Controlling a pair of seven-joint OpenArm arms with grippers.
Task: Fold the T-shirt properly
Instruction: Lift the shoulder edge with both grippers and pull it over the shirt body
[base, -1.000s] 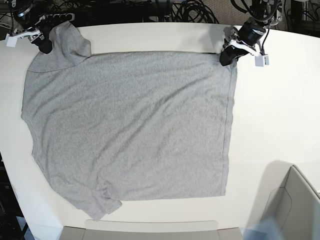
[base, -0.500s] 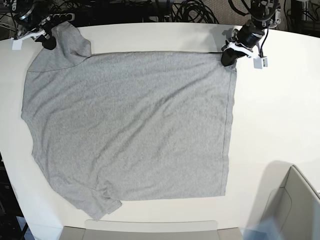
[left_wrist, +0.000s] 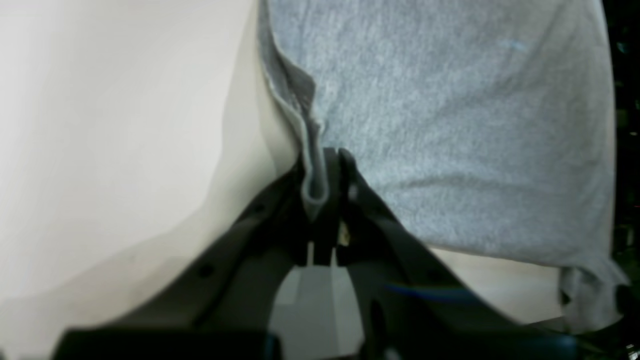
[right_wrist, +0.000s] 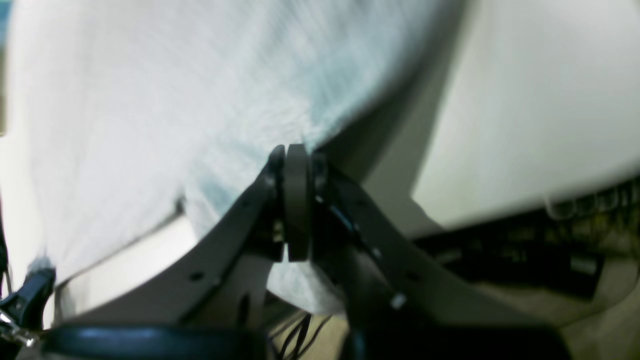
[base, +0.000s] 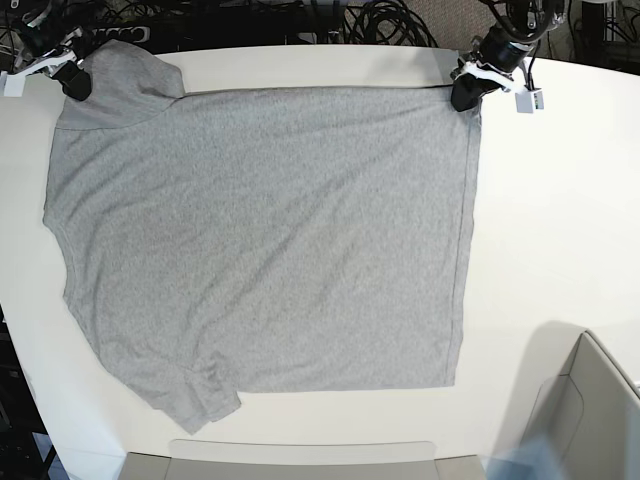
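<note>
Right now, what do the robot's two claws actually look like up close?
Both are matte black. The left gripper and right gripper each have two long, tapering fingers with small round holes along them. In the base view, each carries a small white block beside its black body, and dark cables trail behind off the table's far edge.

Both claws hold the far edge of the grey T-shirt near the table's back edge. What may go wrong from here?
1. The left claw pinches only a thin fold at the corner of the T-shirt; it may slip out under tension.
2. The right claw holds the bunched sleeve end, so the fold may come out crooked.
3. Both grips sit near the back rim of the table; more pulling may drag cloth over it.
</note>
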